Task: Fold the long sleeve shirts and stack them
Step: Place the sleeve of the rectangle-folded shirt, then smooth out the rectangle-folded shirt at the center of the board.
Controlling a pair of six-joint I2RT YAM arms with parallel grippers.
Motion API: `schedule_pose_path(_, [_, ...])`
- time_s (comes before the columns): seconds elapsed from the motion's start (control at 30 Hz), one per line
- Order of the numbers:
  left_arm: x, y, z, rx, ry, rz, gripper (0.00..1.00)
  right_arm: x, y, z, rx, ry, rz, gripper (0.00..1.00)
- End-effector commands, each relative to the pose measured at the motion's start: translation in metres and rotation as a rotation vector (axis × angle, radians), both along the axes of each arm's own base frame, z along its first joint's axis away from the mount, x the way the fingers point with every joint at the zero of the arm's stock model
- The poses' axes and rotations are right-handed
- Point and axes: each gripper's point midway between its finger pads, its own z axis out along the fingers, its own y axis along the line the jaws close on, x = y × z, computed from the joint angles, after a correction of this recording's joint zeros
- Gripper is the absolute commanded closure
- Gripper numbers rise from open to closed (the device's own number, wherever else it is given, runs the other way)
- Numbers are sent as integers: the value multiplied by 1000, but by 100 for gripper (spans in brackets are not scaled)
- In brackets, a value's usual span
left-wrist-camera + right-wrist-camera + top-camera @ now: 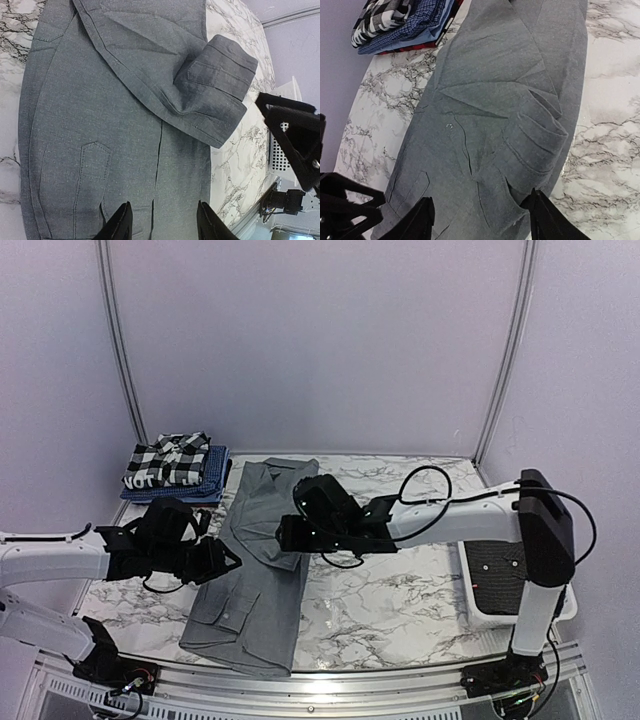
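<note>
Grey shirt (255, 585) lies flat and lengthwise on the marble table (400, 610), running from the upper middle of the top view down to the lower left of centre, its near end close to the table's front edge. One sleeve is folded in across the body, and its buttoned cuff (217, 80) rests on the cloth in the upper right of the left wrist view, right of centre in the right wrist view. In the upper left of the top view, well apart from the arms, a folded pile sits at the table's far corner: the black-and-white checked shirt (168, 460) on top of the blue shirt (212, 480). A white slatted basket (480, 615) stands at the right edge of that view, behind the right arm's upright link. The left gripper (164, 215) reaches in from the left of the top view over the grey shirt's edge; its fingers stand moderately apart above the cloth with nothing between them. The right gripper (481, 210) hangs over the middle of the same shirt, fingers spread wide and holding nothing, the cuff just ahead of them. A stitched sleeve placket (92, 165) shows at the lower left of the left wrist view.
</note>
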Motion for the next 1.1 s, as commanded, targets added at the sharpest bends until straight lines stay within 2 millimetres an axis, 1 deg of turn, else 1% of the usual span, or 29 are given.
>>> schedule_pose_path(0.0, [8,-17,12,-46,-16,-77,55,-14,-22,22,-34,-11,145,32])
schedule_pose_path(0.03, [9,-19,10,-42,-10,-87,55,-15,-25,18,-26,-3,199,30])
schedule_pose_path(0.07, [8,-21,8,-41,0,-97,55,-16,-30,12,-19,21,252,31])
schedule_pose_path(0.1, [11,-26,10,-55,-8,-112,55,-14,-36,4,-28,40,285,31])
schedule_pose_path(0.17, [12,-34,9,-80,8,-134,55,-12,-45,-10,-85,33,368,33])
schedule_pose_path(0.2, [12,-39,8,-95,20,-141,55,-10,-47,-14,-111,19,392,35])
schedule_pose_path(0.27, [13,-46,6,-126,43,-146,55,-8,-46,-11,-126,-39,436,37])
schedule_pose_path(0.33, [14,-51,1,-149,61,-137,55,-3,-43,-1,-108,-110,476,37])
schedule_pose_path(0.43, [16,-57,-7,-167,88,-118,54,13,-43,14,-59,-198,523,36])
schedule_pose_path(0.53, [18,-64,-7,-166,83,-105,52,25,-37,36,-2,-316,581,30])
schedule_pose_path(0.57, [19,-66,-7,-168,81,-103,51,28,-34,39,3,-343,599,28])
schedule_pose_path(0.63, [22,-70,-5,-175,82,-90,46,38,-28,39,-7,-371,623,26])
schedule_pose_path(0.77, [26,-81,-8,-190,94,-75,46,56,-13,34,-8,-373,660,24])
schedule_pose_path(0.8, [29,-82,-11,-189,100,-61,46,60,-8,37,-4,-376,666,24])
schedule_pose_path(0.83, [30,-83,-16,-186,116,-48,45,61,-6,33,-4,-364,675,24])
schedule_pose_path(0.9, [34,-87,-20,-191,133,-31,45,63,0,32,-1,-341,692,24])
schedule_pose_path(0.97, [37,-92,-22,-198,137,-25,45,63,3,32,3,-331,701,25])
schedule_pose_path(1.07, [42,-95,-24,-205,140,-4,46,59,6,30,9,-306,722,26])
